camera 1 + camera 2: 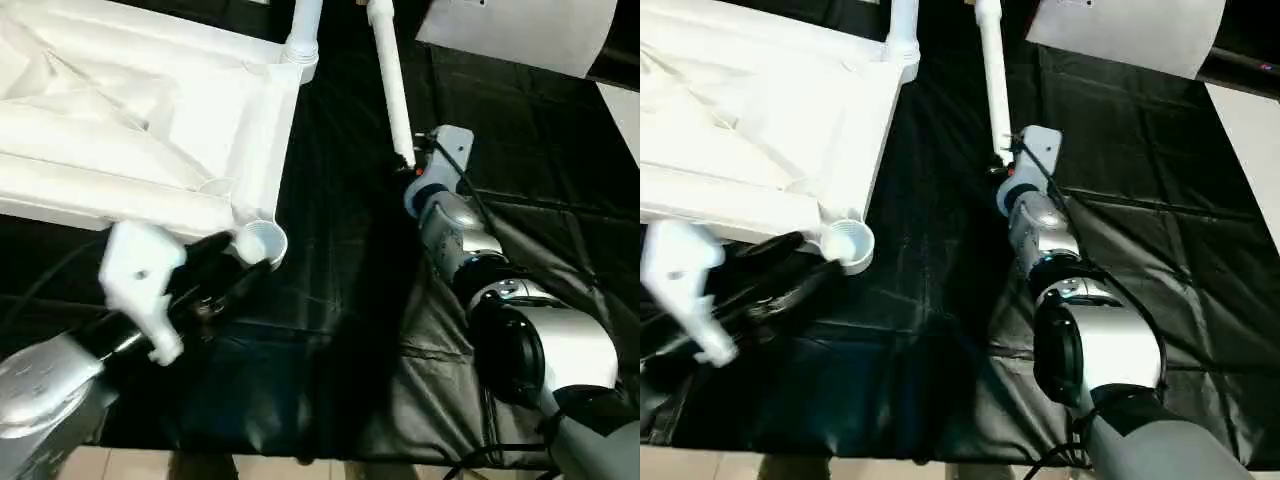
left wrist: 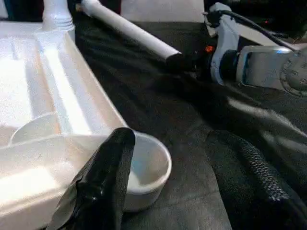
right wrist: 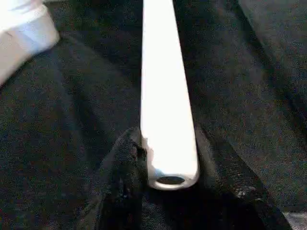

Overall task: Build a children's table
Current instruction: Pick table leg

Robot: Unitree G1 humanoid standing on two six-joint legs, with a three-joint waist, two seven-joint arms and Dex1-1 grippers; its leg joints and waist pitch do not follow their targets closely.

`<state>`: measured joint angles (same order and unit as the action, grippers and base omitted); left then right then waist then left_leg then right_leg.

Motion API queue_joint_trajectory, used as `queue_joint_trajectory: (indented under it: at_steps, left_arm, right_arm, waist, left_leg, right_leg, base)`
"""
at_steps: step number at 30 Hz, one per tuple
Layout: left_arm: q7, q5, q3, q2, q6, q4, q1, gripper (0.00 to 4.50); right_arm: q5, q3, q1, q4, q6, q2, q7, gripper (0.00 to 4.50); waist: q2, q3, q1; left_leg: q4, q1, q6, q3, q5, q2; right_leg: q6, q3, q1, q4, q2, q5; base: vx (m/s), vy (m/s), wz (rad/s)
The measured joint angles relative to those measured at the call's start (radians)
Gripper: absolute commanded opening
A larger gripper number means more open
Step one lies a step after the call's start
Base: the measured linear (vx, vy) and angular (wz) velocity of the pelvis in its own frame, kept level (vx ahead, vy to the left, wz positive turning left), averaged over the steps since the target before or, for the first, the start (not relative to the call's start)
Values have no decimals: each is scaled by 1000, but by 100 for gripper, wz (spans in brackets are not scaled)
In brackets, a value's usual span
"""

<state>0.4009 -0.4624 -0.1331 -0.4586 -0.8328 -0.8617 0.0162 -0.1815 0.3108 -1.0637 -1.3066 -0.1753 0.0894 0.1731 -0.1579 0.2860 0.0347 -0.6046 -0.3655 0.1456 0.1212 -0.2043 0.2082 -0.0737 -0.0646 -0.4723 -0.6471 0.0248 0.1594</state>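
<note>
The white tabletop point(image 1: 120, 130) lies underside up at the back left, ribs showing. One white leg point(image 1: 304, 25) stands in its far corner socket. The near corner socket point(image 1: 262, 243) is an empty round cup. My left gripper point(image 1: 245, 268) is open at that cup: one black finger point(image 2: 105, 182) rests against its rim, the other finger point(image 2: 249, 177) stands well apart over the cloth. A second leg point(image 1: 390, 80) lies on the cloth, running away from me. My right gripper point(image 3: 170, 160) is shut on this leg's near end, a finger pressed to each side.
Black cloth point(image 1: 330, 330) covers the work surface, wrinkled near my right forearm point(image 1: 470, 250). A white slab point(image 1: 520, 30) lies at the back right, and another white surface point(image 1: 625, 110) shows at the right edge. The cloth ends at a pale floor strip point(image 1: 130, 465) near me.
</note>
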Motion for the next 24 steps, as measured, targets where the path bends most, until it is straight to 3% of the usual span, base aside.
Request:
queue_joint_trajectory:
  at_steps: [4,8,12,15,20,23,24]
  left_arm:
    - [0,38,37,6,62,63,-26,276]
    - [-3,90,110,36,141,169,-73,294]
    - [-10,131,155,50,184,237,-91,324]
    - [0,176,194,33,238,284,-100,341]
    - [24,242,236,-13,310,331,-130,380]
    - [47,277,256,-45,344,344,-148,392]
    - [53,291,266,-45,357,356,-154,398]
  right_arm:
    - [-12,4,27,50,-14,5,24,122]
    - [-19,-6,145,201,-13,7,70,122]
    - [-23,-26,265,416,24,-2,70,122]
    - [-24,-55,394,650,112,-11,54,122]
    - [-31,-122,522,904,252,10,98,122]
    - [-49,-142,568,1017,334,52,129,122]
    - [-55,-141,585,1060,370,71,128,122]
  waist:
    - [15,-9,-1]
    - [25,-41,-1]
    - [34,-65,-4]
    - [40,-88,-4]
    - [36,-115,-3]
    - [37,-131,-3]
    - [39,-133,-4]
  left_leg:
    - [0,0,3,0,6,0]
    - [0,1,1,-1,13,0]
    - [-5,1,1,-1,16,0]
    - [-6,1,5,-1,19,0]
    - [-9,-1,5,-2,20,1]
    - [-9,-3,2,-6,21,2]
    - [-9,-2,-1,-6,24,5]
  right_leg:
    - [-5,0,0,-1,0,-5]
    - [-4,0,1,-1,-1,-10]
    - [1,0,3,0,-1,-16]
    - [4,0,5,1,-1,-18]
    - [7,-3,6,7,-1,-20]
    - [12,-10,9,28,-1,-23]
    - [17,-16,17,41,-1,-26]
  base:
    - [0,0,0]
    - [0,0,0]
    - [0,0,0]
    - [0,0,0]
    - [-44,2,0]
    - [-56,28,-1]
    - [-57,45,0]
